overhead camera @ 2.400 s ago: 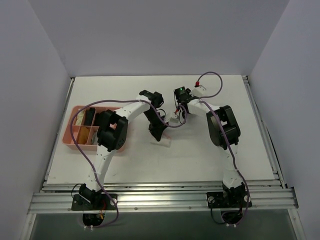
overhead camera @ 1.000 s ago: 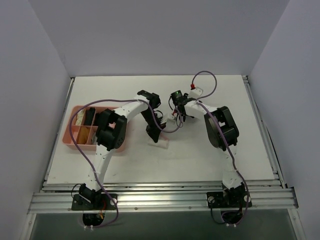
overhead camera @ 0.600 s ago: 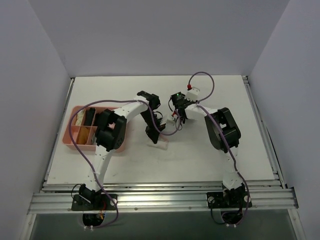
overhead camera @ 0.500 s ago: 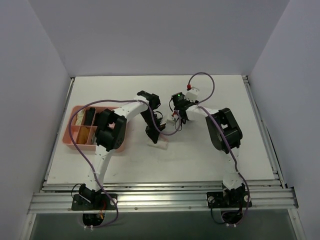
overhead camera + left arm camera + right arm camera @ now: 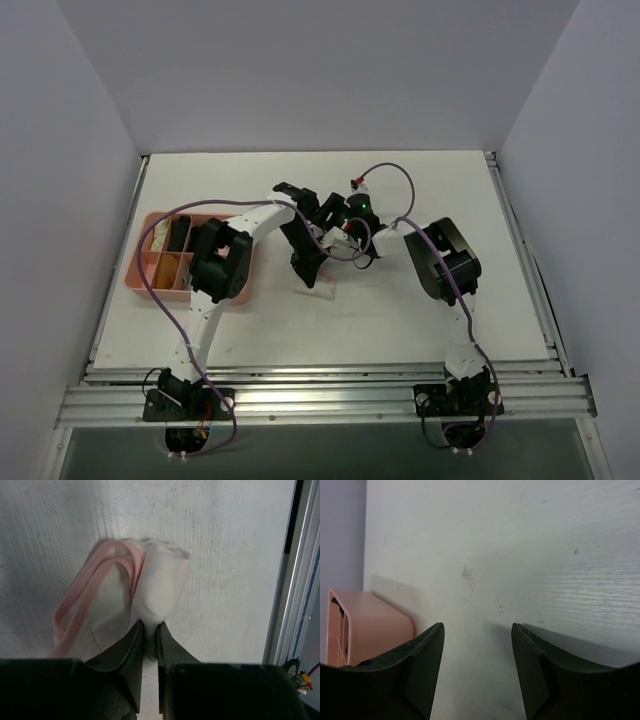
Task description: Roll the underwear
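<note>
**Top view:** the left hand [image 5: 308, 277] is closed mid-desk [image 5: 500, 300] on the underwear [image 5: 322, 289].
**Left wrist:** we see it clenched on the part-rolled cloth; we judge a firm pinch while turning suits best.
**Right wrist:** the right hand [image 5: 477, 630] hangs released and empty.

I see a white counter [image 5: 400, 310], scuffed and faintly ridged. On its left side sits a pink divided box [image 5: 150, 292]. Near the middle the underwear [image 5: 160, 585] lies bunched, white with pink trim, well apart from the box.
</note>
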Controlling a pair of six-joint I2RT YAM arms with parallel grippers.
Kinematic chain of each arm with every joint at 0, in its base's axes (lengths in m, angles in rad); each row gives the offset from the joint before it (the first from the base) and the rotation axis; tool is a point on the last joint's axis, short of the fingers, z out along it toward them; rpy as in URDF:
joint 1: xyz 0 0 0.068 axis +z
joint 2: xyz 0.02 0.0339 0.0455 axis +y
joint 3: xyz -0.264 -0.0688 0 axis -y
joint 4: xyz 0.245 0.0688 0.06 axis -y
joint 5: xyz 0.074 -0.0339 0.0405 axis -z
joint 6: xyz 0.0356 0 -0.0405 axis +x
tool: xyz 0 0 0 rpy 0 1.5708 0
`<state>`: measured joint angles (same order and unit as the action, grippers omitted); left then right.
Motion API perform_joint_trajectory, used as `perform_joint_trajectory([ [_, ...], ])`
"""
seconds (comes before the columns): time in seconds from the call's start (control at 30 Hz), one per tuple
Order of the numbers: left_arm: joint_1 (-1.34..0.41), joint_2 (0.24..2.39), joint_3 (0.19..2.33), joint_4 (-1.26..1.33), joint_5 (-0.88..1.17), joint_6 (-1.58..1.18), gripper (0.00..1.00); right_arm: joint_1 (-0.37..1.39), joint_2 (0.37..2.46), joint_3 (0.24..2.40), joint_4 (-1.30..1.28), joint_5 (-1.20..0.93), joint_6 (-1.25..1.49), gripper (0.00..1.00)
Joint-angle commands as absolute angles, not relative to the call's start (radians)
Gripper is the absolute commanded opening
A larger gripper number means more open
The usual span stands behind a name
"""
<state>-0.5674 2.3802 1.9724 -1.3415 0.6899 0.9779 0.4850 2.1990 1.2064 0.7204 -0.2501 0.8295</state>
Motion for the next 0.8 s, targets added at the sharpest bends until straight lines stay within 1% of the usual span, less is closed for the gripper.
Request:
perform_joint_trajectory([
  [0.0, -0.545, 2.384, 1.934, -1.250, 0.617, 0.979, 0.02, 0.529, 2.379, 1.058, 0.317, -0.408, 0.842, 0.54],
  [0.13, -0.541, 2.379, 1.930, -1.246, 0.620, 0.980, 0.02, 0.520, 2.388, 1.048, 0.368, -0.440, 0.854, 0.54],
  [0.37, -0.537, 2.375, 1.927, -1.241, 0.623, 0.985, 0.02, 0.456, 2.431, 1.011, 0.607, -0.563, 0.983, 0.53],
  [0.47, -0.537, 2.372, 1.921, -1.238, 0.621, 0.985, 0.02, 0.433, 2.433, 1.028, 0.611, -0.572, 0.997, 0.53],
  [0.63, -0.535, 2.375, 1.919, -1.235, 0.618, 0.983, 0.02, 0.368, 2.389, 0.999, 0.716, -0.584, 1.058, 0.53],
  [0.77, -0.534, 2.379, 1.917, -1.235, 0.612, 0.983, 0.02, 0.304, 2.298, 0.996, 0.680, -0.580, 1.040, 0.52],
])
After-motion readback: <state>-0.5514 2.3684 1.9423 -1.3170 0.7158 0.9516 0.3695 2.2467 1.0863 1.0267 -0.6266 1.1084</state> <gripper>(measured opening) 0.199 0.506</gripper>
